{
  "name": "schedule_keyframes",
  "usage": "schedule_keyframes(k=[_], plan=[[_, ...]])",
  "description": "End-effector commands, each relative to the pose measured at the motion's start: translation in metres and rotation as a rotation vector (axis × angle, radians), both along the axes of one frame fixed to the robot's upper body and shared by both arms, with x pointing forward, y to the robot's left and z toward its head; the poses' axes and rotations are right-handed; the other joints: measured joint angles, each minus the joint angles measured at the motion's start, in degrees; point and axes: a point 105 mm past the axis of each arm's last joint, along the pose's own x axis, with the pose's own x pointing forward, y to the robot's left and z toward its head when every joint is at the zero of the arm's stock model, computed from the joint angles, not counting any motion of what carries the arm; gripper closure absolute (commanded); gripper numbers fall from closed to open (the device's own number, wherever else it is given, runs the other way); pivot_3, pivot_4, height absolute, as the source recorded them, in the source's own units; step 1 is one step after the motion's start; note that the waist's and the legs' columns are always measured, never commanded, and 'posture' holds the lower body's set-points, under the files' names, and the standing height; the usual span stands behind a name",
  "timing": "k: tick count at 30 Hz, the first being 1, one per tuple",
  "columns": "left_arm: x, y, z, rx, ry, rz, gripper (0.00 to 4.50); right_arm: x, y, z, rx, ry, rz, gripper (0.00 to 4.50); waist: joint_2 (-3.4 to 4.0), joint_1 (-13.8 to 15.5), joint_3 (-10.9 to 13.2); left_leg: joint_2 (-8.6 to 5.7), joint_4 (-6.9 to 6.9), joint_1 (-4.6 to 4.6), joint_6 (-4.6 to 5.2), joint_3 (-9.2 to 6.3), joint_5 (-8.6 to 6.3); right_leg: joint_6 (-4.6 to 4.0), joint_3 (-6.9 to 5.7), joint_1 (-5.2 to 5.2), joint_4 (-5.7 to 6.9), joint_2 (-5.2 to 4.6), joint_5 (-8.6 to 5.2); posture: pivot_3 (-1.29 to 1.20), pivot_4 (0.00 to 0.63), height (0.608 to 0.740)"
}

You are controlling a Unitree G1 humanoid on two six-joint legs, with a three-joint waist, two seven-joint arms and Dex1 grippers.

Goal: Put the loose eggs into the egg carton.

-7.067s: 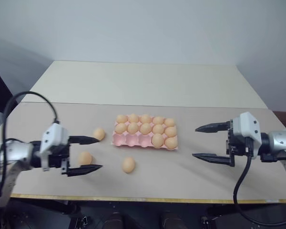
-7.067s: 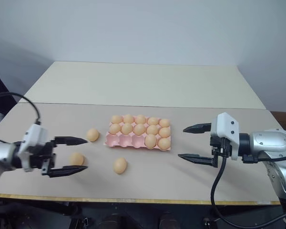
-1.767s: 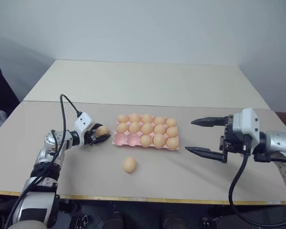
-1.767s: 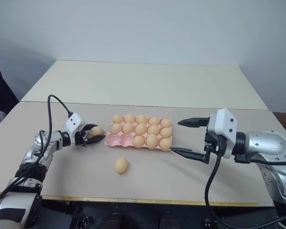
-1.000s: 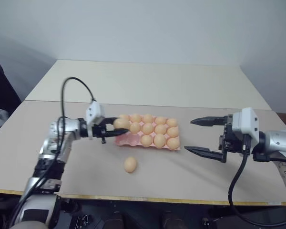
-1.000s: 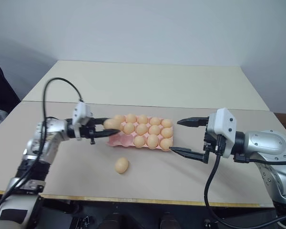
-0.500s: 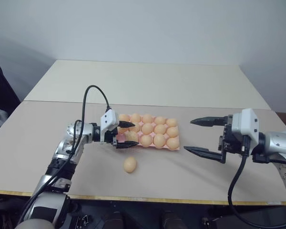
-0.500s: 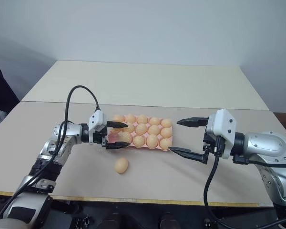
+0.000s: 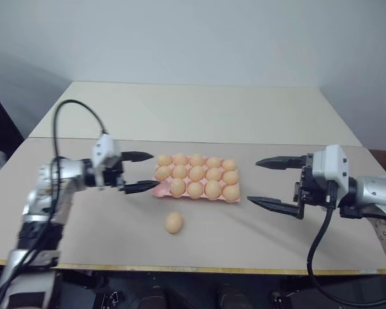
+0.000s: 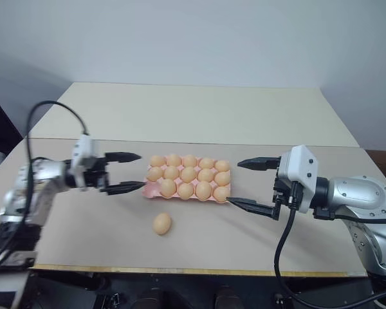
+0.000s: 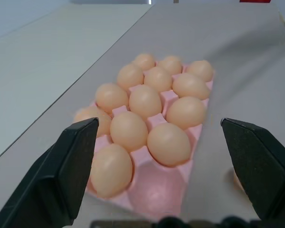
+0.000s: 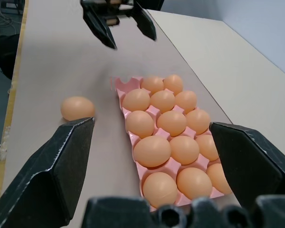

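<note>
Left gripper [image 9: 139, 172] just dropped its egg in the egg carton [image 9: 159, 189] and backed off, wide open and empty. Last loose egg [image 9: 174, 222] sits below-right of it; next grab's that one.

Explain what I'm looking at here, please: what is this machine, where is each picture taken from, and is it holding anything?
This is a humanoid robot with two arms, each ending in a two-fingered black gripper. Two pictures come from cameras in its head, looking down over a table. The other two come from cameras on its wrists, looking out between the fingers. On the table sits the egg carton, a pink tray nearly full of eggs, with one cup empty at its near left corner. One loose egg lies in front of it. The left gripper hangs open beside the carton's left end; the right gripper is open on the other side. Neither holds anything.
</note>
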Motion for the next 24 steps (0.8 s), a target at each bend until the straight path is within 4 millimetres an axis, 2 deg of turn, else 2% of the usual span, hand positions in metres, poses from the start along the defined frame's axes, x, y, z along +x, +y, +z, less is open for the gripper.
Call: schedule_keyframes(k=[1, 4, 7, 10, 19, 24], plan=[[-0.024, 0.018, 0.029, -0.035, -0.034, -0.018, 0.02, -0.003, -0.002, 0.010, 0.015, -0.014, 0.029, 0.00, 0.00, 0.0, 0.0, 0.00, 0.00, 0.00, 0.00, 0.00, 0.00, 0.00, 0.00, 0.00, 0.00, 0.00, 0.00, 0.00, 0.150, 0.740], [-0.046, 0.035, 0.032, -0.015, -0.006, -0.002, 0.02, -0.003, -0.004, 0.010, 0.018, 0.006, 0.046, 0.00, 0.01, 0.2, 0.0, 0.00, 0.00, 0.01, 0.00, 0.01, 0.00, 0.01, 0.00, 0.01, -0.02, -0.01, 0.00, 0.00, 0.150, 0.740], [-0.062, 0.040, 0.035, -0.043, 0.021, 0.015, 0.02, -0.005, -0.007, 0.011, 0.019, 0.032, 0.065, 0.00, 0.02, 0.3, 0.0, 0.03, 0.00, 0.00, 0.00, 0.03, 0.00, 0.00, 0.00, -0.01, -0.03, -0.01, -0.01, 0.00, 0.150, 0.740], [-0.072, 0.044, 0.029, -0.013, 0.030, 0.043, 0.02, -0.007, -0.009, 0.012, 0.016, 0.048, 0.080, 0.00, 0.02, 0.6, 0.0, 0.04, 0.00, 0.02, 0.00, 0.03, 0.00, -0.01, -0.01, 0.01, -0.03, -0.01, -0.01, 0.00, 0.150, 0.740], [-0.079, 0.038, 0.020, -0.003, 0.019, 0.071, 0.02, -0.006, -0.011, 0.013, 0.004, 0.046, 0.081, 0.00, 0.02, 0.7, 0.0, 0.05, 0.00, 0.02, 0.00, 0.06, 0.00, -0.02, 0.00, -0.01, -0.05, 0.00, -0.01, 0.00, 0.150, 0.740], [-0.079, 0.033, 0.015, 0.033, 0.028, 0.029, 0.02, -0.005, -0.010, 0.014, -0.001, 0.044, 0.084, 0.00, 0.02, 0.7, 0.0, 0.05, 0.00, 0.04, 0.00, 0.06, 0.00, -0.03, 0.00, 0.00, -0.04, 0.00, -0.01, 0.00, 0.150, 0.740]])
